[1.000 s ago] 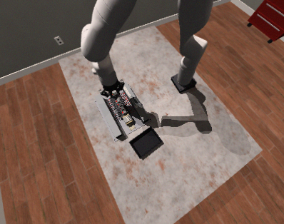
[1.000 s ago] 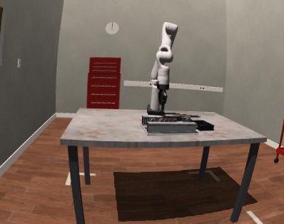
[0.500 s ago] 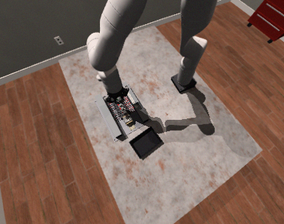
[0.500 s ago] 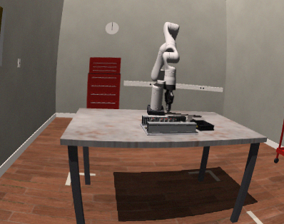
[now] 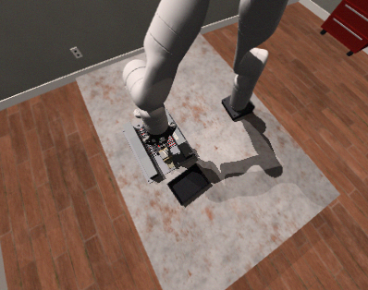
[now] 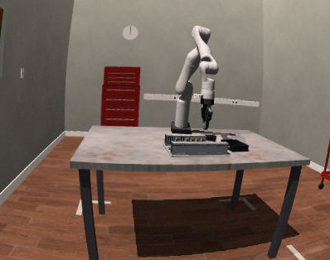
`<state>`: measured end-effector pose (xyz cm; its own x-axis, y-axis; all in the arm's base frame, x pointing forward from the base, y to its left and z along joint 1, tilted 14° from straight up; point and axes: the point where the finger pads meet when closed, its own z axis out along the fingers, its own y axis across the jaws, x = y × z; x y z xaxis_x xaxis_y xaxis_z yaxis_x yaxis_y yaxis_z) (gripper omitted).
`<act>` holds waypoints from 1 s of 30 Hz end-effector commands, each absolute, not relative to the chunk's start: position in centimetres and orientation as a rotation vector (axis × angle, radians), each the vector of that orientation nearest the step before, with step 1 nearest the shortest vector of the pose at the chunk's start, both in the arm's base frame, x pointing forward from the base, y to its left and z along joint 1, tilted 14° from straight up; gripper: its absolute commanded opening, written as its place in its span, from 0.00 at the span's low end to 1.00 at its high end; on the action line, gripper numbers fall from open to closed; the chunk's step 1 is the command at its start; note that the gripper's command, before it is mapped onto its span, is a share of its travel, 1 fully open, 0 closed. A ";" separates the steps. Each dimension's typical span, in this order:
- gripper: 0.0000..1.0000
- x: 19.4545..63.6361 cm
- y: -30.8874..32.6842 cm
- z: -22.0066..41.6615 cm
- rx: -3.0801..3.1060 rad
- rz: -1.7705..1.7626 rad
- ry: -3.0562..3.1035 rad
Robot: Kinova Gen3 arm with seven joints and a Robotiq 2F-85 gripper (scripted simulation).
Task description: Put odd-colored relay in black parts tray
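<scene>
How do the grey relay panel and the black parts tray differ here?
The long grey relay panel is clearly larger than the small black parts tray. The panel is crowded with components, and the tray shows only a dark interior. The panel lies under the arm; the tray lies past its end. Both rest on the table.

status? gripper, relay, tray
Gripper shut on a relay, lifted above the relay panel. Panel looks flat on table. Black parts tray holds nothing yet, just beside panel; path not blocked.
</scene>
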<state>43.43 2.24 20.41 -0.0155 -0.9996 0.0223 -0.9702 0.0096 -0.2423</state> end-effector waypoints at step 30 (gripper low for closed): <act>0.00 42.6 17.0 19.8 -2.087 -0.289 2.117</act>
